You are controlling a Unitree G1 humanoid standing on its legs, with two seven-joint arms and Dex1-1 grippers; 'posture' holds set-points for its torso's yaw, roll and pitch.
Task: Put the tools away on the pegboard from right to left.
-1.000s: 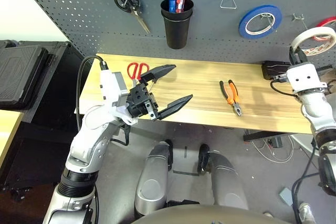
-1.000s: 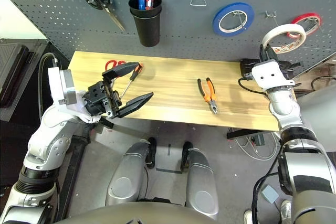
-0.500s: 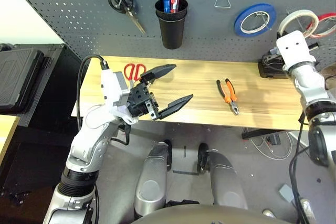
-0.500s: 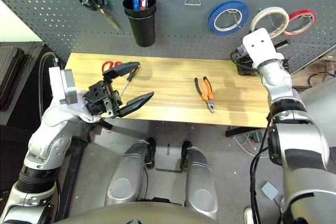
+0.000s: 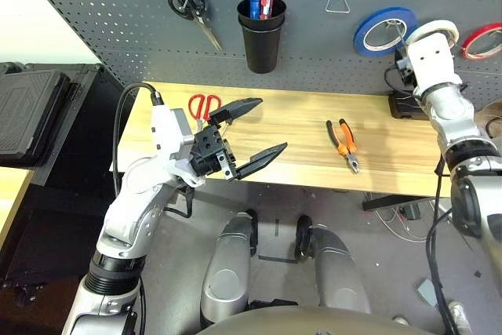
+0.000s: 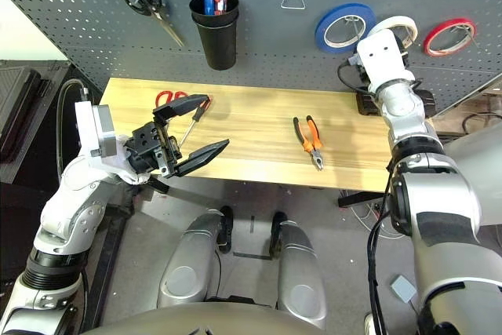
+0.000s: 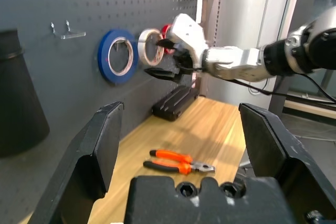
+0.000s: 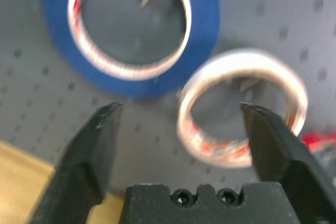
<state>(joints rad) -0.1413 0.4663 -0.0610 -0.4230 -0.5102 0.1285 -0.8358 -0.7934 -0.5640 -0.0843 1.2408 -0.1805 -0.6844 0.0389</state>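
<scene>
The cream-white tape roll hangs on a pegboard hook between a blue roll and a red roll. My right gripper is open just in front of it, fingers on either side and not touching. The orange-handled pliers lie right of centre on the wooden table. The red-handled scissors and the screwdriver lie at the table's left, partly hidden by my left gripper, which hovers open and empty above the front edge.
Black-handled scissors and a black cup holding pens hang on the board's left half, and a bare wire hook hangs beside the blue roll. A black box sits at the table's back right. A black case lies left of the table.
My right arm carried the cream tape roll up to the pegboard, left it on a hook, and opened. The left arm has not moved. The camera shifted slightly.
</scene>
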